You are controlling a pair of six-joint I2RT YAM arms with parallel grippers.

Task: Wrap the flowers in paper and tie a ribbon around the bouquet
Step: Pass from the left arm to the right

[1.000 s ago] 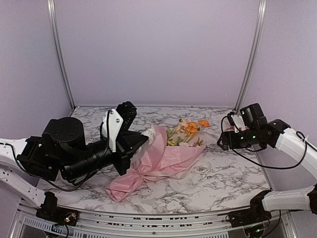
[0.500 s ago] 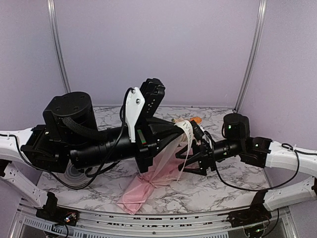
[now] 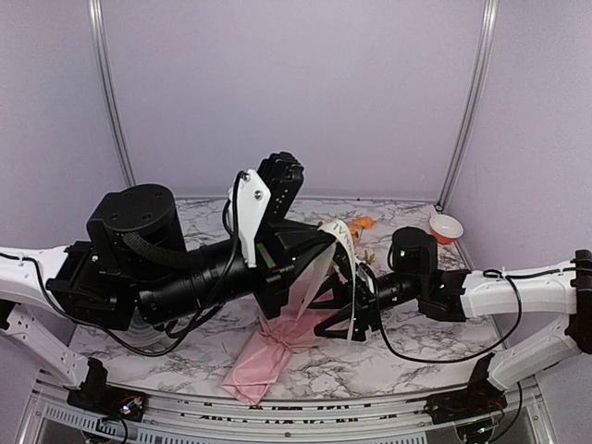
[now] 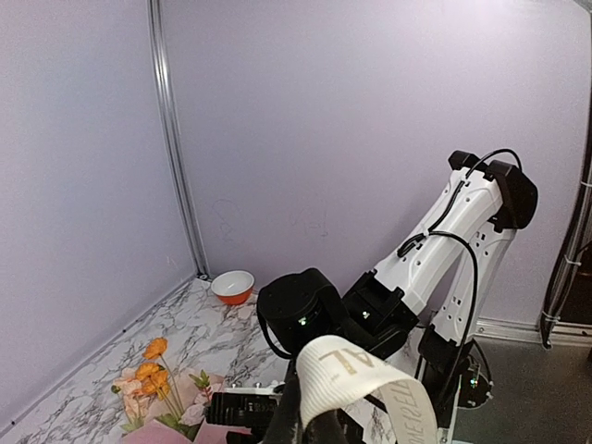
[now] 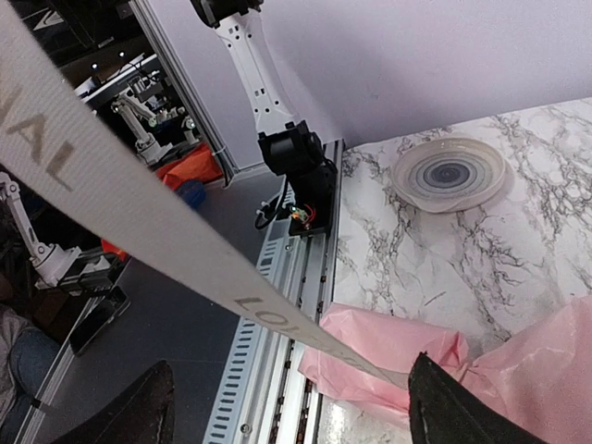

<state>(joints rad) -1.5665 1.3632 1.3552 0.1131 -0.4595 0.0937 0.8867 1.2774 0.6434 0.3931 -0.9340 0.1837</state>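
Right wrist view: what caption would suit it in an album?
Printed cream ribbon runs straight past the open right gripper down to crinkled pink paper on the marble table.

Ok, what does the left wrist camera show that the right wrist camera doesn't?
Only the left wrist view shows the red-and-white bowl, the flowers and the right arm. Only the right wrist view shows the grey ringed disc. Both show the lettered ribbon and the marble table.
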